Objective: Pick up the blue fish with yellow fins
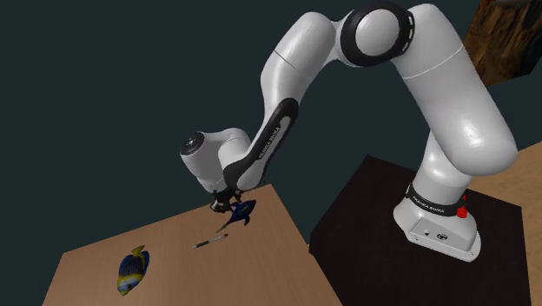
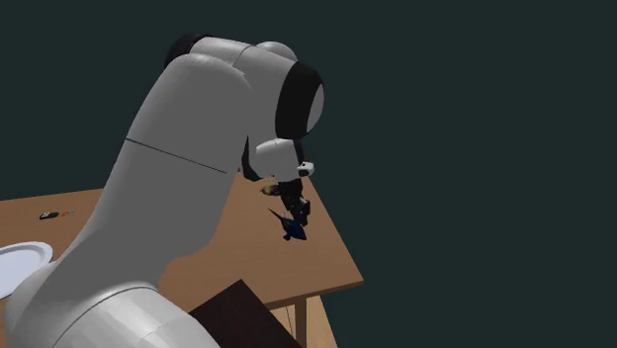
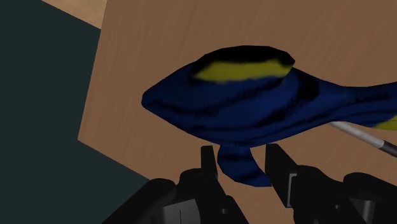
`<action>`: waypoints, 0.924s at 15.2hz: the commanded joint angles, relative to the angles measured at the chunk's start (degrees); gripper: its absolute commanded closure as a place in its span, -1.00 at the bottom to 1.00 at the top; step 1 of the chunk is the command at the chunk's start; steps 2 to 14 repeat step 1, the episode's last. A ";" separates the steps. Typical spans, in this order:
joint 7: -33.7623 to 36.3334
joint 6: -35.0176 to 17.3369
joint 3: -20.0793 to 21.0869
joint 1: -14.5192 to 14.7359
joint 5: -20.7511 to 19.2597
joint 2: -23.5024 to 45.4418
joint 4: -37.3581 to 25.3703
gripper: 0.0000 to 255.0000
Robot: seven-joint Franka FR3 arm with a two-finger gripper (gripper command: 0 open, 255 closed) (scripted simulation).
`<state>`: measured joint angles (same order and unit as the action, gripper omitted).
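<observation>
**Fish held by a fin, lift in hand**

The jaws pinch the lower fin of the dark blue fish (image 3: 242, 105), which has a yellow patch on its back and lies crosswise just beyond the fingertips. In the shoulder view it hangs under the hand near the worktop's (image 1: 174, 230) upper-right corner, seemingly just clear of the wood and near a pen (image 1: 210, 242). A second, striped blue-and-yellow fish (image 1: 133, 269) lies well apart. The grasp looks made, so the lift is the step in hand. Next comes a slow, straight rise, since a thin fin could slip.
</observation>
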<state>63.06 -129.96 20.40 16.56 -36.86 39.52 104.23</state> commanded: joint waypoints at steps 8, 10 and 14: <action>-0.18 0.32 0.16 -0.07 0.22 -0.34 0.01 1.00; -0.18 0.32 0.16 -0.07 0.22 -0.34 0.01 1.00; -0.18 0.32 0.16 -0.07 0.22 -0.34 0.01 1.00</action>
